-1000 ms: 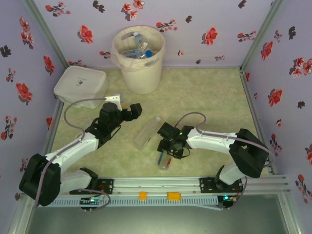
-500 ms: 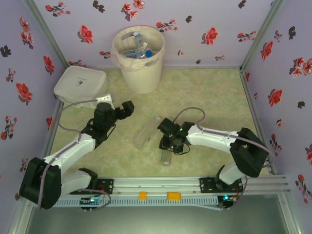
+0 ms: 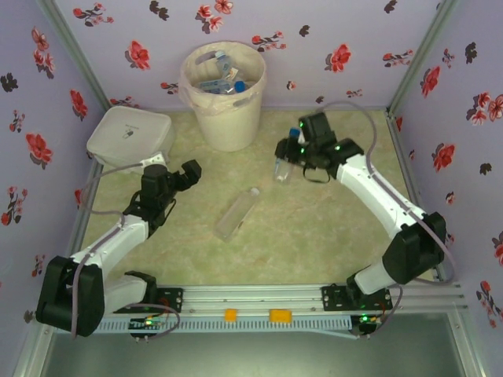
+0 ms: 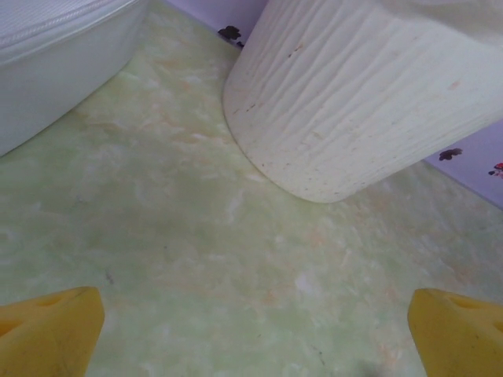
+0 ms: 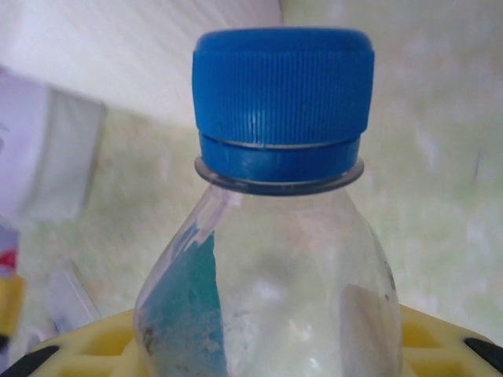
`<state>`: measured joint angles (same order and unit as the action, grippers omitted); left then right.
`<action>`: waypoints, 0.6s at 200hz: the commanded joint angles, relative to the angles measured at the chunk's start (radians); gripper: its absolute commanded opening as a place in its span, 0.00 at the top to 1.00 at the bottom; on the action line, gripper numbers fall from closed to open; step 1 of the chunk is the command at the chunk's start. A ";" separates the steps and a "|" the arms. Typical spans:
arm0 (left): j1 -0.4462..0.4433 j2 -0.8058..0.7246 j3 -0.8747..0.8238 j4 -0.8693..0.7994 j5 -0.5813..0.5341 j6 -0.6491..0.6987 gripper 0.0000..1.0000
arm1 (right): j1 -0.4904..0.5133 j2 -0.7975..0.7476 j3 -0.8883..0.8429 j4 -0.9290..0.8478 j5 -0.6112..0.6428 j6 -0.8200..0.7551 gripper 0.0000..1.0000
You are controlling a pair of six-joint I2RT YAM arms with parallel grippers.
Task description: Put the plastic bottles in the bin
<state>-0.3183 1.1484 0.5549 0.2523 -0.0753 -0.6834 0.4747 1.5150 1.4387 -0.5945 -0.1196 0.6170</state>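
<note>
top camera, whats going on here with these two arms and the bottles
The right gripper is shut on a clear blue-capped bottle and holds it upright, to the right of the bin. The bin already has several bottles in it. The left gripper is open and holds nothing, near the white box. One more clear bottle lies on the table between the arms.

Table (image 3: 330,212) bears bin (image 3: 228,118), white box (image 3: 130,137), one bottle (image 3: 236,214).
</note>
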 commanded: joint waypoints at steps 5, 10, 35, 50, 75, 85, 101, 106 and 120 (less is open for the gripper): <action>0.023 -0.013 0.004 -0.030 0.026 -0.012 0.00 | -0.036 0.094 0.193 0.035 -0.029 -0.169 0.62; 0.025 -0.012 0.007 -0.036 0.031 -0.012 0.00 | -0.044 0.117 0.232 0.039 -0.029 -0.184 0.62; 0.036 -0.011 0.039 -0.072 0.098 0.011 0.00 | -0.090 0.244 0.441 0.067 -0.092 -0.240 0.61; 0.037 0.005 0.062 -0.100 0.154 0.031 0.00 | -0.103 0.331 0.588 0.065 -0.118 -0.295 0.61; 0.037 0.043 0.092 -0.139 0.231 0.040 0.00 | -0.109 0.517 0.865 0.033 -0.125 -0.370 0.61; 0.036 0.052 0.096 -0.151 0.256 0.036 0.00 | -0.114 0.585 0.967 0.024 -0.149 -0.385 0.61; 0.033 0.049 0.093 -0.166 0.266 0.030 0.00 | -0.120 0.694 1.138 0.004 -0.175 -0.403 0.61; 0.032 0.047 0.086 -0.165 0.263 0.026 0.00 | -0.122 0.715 1.168 0.007 -0.177 -0.402 0.61; 0.032 0.045 0.068 -0.160 0.260 0.005 0.00 | -0.123 0.755 1.218 0.058 -0.200 -0.394 0.61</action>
<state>-0.2878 1.1942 0.6277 0.1215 0.1440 -0.6716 0.3595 2.2093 2.5500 -0.5583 -0.2531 0.2684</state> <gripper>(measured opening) 0.997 0.485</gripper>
